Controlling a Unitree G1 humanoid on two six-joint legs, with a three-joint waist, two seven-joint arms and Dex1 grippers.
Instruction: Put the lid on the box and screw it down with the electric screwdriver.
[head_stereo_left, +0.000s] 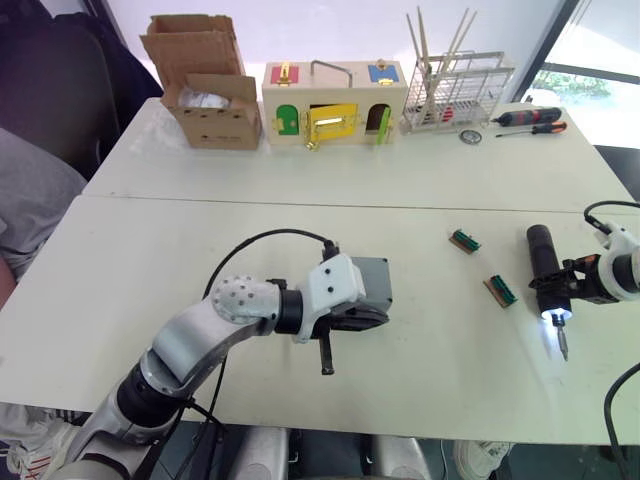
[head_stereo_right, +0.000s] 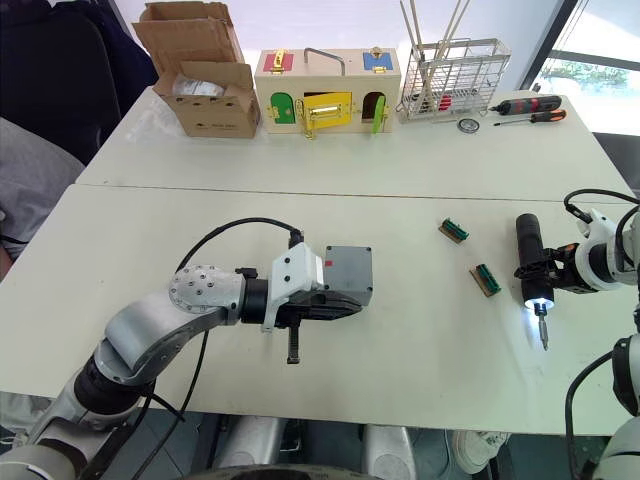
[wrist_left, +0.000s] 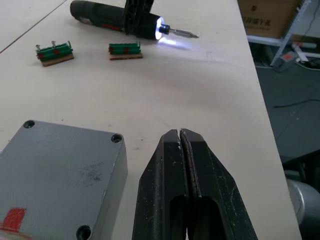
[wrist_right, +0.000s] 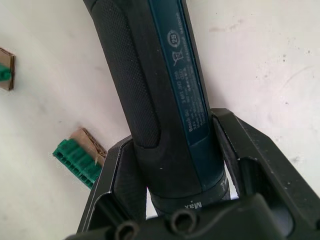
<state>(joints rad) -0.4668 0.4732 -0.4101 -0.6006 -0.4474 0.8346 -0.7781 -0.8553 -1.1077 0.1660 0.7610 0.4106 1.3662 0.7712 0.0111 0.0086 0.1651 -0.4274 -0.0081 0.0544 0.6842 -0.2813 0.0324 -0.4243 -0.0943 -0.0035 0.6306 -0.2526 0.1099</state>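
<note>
Just beside closed left tool (wrist_left: 181, 137): box (wrist_left: 60, 175)

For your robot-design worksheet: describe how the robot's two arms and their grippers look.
The left arm is silver-grey metal with a dimpled round joint, a white wrist housing, a looping black cable and the black-fingered left gripper. The right gripper is black too, on a white wrist with black cable.

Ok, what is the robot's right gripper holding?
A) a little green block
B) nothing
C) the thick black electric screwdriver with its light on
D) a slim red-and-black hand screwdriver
C: the right gripper is clamped around the thick black electric screwdriver, whose tip light glows on the white table beside its thin metal bit.
</note>
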